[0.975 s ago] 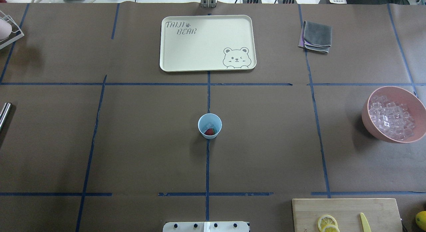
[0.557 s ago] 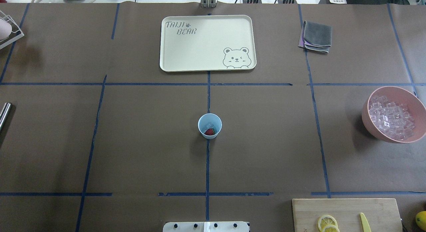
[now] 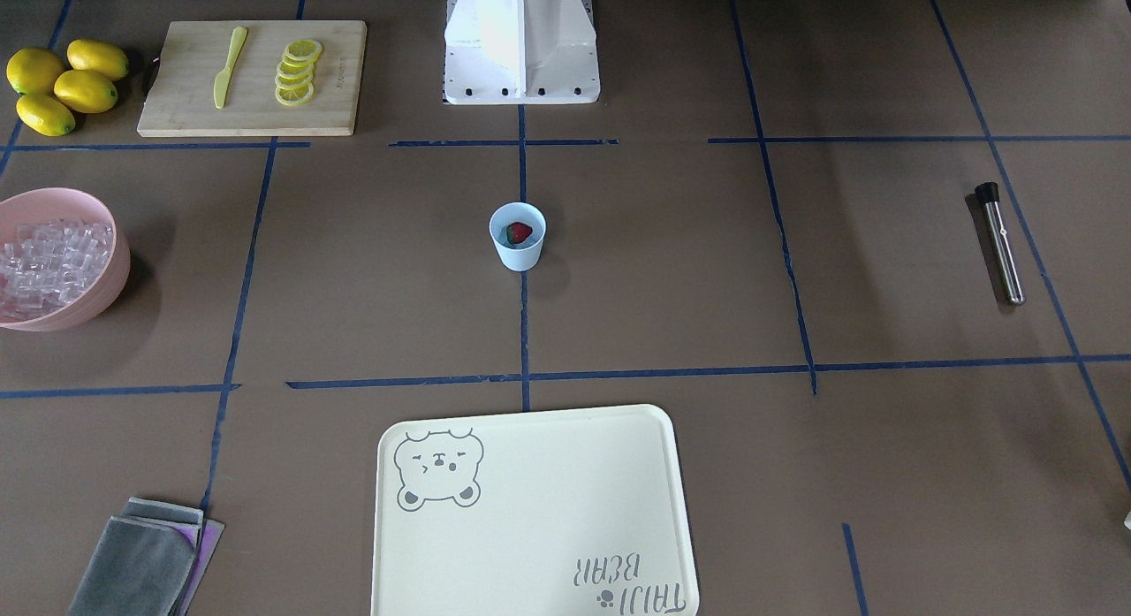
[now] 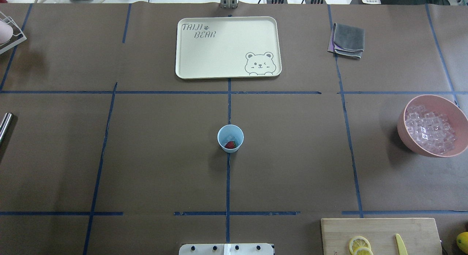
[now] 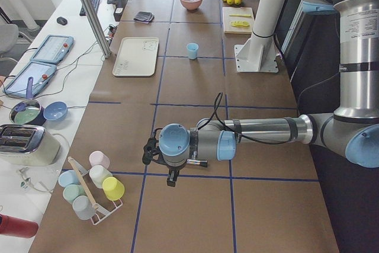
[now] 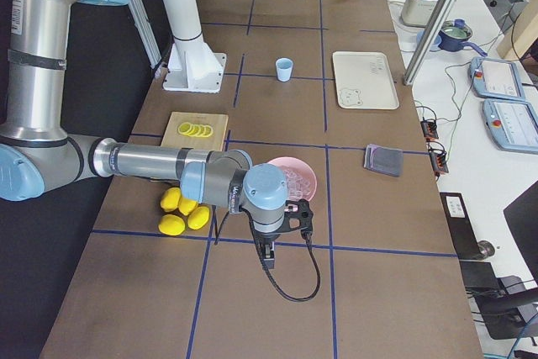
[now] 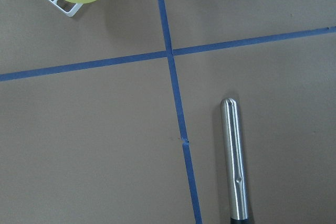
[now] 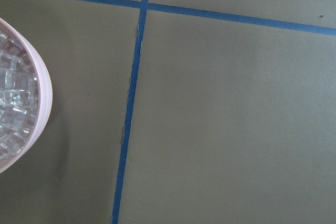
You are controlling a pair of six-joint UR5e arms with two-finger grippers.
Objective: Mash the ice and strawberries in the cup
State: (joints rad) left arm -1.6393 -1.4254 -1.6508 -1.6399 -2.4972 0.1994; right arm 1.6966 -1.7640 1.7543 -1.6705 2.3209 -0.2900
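The light blue cup (image 4: 230,132) stands upright at the table's centre and also shows in the front view (image 3: 518,249). A red strawberry (image 4: 230,145) lies inside it, with a faint clear ice cube (image 4: 229,138) beside it. More ice (image 4: 429,132) fills a pink bowl (image 4: 459,117) at the right. My left gripper (image 5: 149,149) shows only in the left side view, well above the table's far left. My right gripper (image 6: 298,212) shows only in the right side view, near the bowl. I cannot tell whether either is open or shut.
A steel muddler (image 3: 1000,242) lies at the far left, also in the left wrist view (image 7: 234,161). A cream tray (image 4: 228,46), a grey cloth (image 4: 347,39), a cutting board (image 4: 380,235) with lemon slices and a knife, lemons (image 3: 62,84) and a cup rack (image 5: 95,188) are around.
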